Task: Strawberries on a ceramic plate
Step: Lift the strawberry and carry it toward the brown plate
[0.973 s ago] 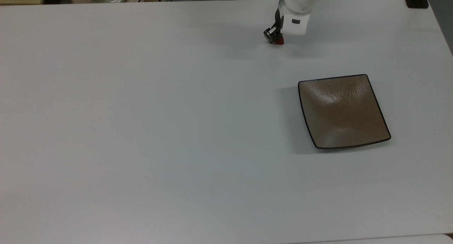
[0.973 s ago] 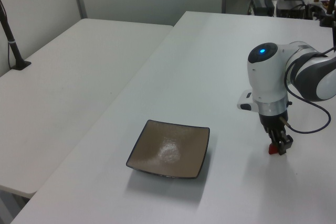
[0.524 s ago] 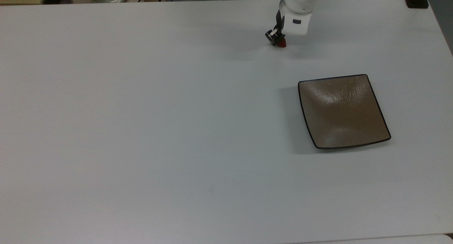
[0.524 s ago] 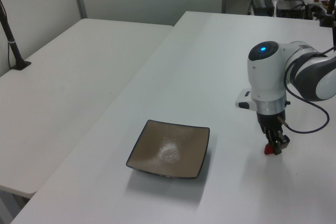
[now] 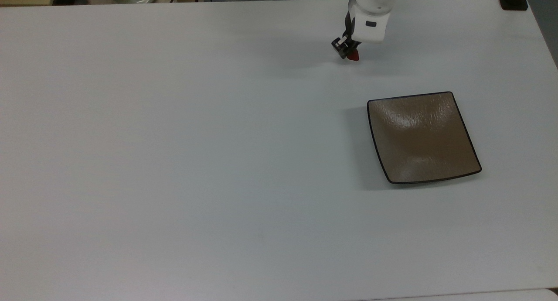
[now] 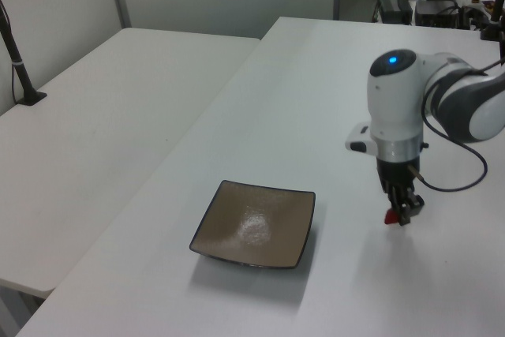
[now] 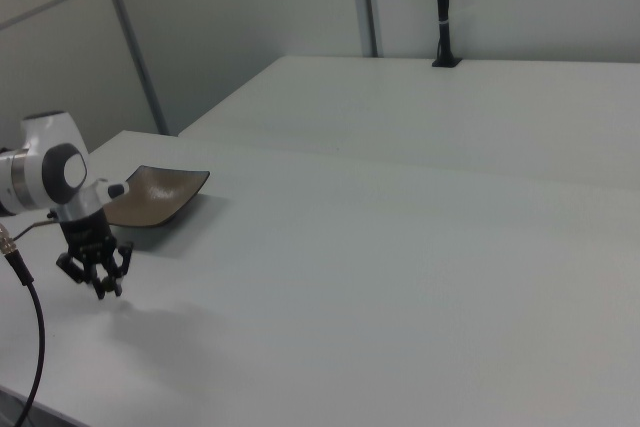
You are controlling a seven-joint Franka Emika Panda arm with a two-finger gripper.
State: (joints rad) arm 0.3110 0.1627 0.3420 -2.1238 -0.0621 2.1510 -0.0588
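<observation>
Held the strawberry [image 5: 354, 55] pinched between the black fingers of the gripper [image 5: 350, 52], red tip pointing down. Hung just above the white tabletop [image 5: 174, 161], with a soft shadow beneath on the surface. Seen in the left view as a small red speck at the gripper [image 6: 398, 212], lifted off the tabletop [image 6: 260, 84] and just beside the right edge of the ceramic plate [image 6: 255, 223], apart from it. Lay flat, the ceramic plate [image 5: 422, 136], square, tan-brown and glossy with a thin black rim and upturned corners, nothing on it. Sat toward the top view's right, below the gripper and well apart from it. Showed in the right view the gripper [image 7: 99, 272] hanging near the right view's left edge, with the ceramic plate [image 7: 152, 195] behind it on the tabletop [image 7: 400, 277]. Could not make out the strawberry there.
</observation>
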